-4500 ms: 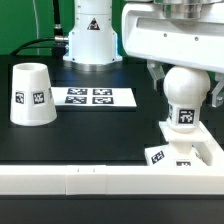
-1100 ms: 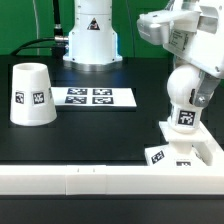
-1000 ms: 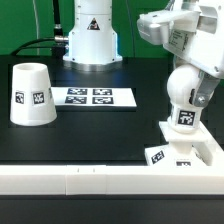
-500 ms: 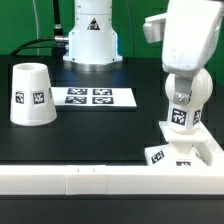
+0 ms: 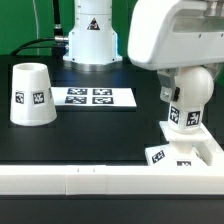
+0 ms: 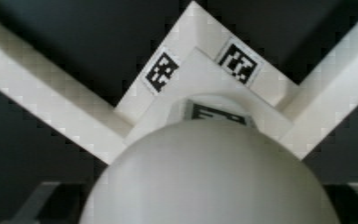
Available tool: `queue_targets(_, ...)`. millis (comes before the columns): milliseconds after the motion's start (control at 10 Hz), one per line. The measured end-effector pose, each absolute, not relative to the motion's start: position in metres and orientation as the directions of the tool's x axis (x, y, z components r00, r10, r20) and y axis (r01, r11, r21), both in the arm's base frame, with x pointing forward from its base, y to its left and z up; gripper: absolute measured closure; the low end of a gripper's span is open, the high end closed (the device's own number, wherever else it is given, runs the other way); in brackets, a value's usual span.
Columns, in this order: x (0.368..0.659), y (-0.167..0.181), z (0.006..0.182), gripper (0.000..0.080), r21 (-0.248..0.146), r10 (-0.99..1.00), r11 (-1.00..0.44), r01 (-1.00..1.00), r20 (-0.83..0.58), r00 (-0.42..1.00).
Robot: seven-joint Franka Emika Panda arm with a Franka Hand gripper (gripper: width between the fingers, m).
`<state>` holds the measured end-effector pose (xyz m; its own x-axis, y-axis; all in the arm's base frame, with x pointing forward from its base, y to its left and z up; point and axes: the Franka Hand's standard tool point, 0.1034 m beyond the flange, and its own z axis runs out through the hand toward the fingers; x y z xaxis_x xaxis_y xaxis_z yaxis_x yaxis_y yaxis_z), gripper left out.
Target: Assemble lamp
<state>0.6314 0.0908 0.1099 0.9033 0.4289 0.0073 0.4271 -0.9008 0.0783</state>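
1. Lamp parts lie in two places on a black table (image 5: 100, 135): the bulb (image 5: 188, 100) and base (image 5: 200, 150) are together at the fingers, and the shade (image 5: 32, 95) stands well away from them.
2. The gripper (image 5: 186, 92) comes down from above on a bulky white arm (image 5: 165, 35). Its fingers (image 5: 166, 92) are closed in on the round head of the bulb. One dark finger shows pressed to the bulb's side, on the exterior view's left. The other finger is hidden behind the bulb.
3. The bulb stands upright between the fingers, neck downward. A black-and-white square tag (image 5: 180, 115) faces the camera just below the fingertips.
4. The neck meets the top of the low square base directly beneath the fingers. How deeply it sits in the base cannot be told.
5. In the wrist view the bulb's pale dome (image 6: 202, 170) fills the space between the fingers. Past it are white edges of the base carrying two tags (image 6: 162, 72).
6. The shade is far from the fingers, toward the exterior view's left. It stands wide end down, with a tag on its side.
7. The marker board (image 5: 92, 97) lies flat between the shade and the fingers, touching neither.
8. A long white rail (image 5: 90, 180) runs along the table's near edge, below the fingers and just in front of the base.
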Motion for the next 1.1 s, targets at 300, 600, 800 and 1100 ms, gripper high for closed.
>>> queue_targets(300,0.6319,0.0904,0.1100,0.0222,0.068,0.250,-0.966,0.248,0.024,0.968)
queue_targets(600,0.6319,0.0902,0.1099,0.0222,0.062,0.111,-0.992,0.109,0.033,0.993)
queue_targets(800,0.6307,0.0879,0.1089,0.0222,0.034,-0.094,-0.995,-0.095,0.042,0.995)
queue_targets(1100,0.6285,0.0873,0.1085,0.0222,0.000,-0.399,-0.917,-0.399,0.034,0.916)
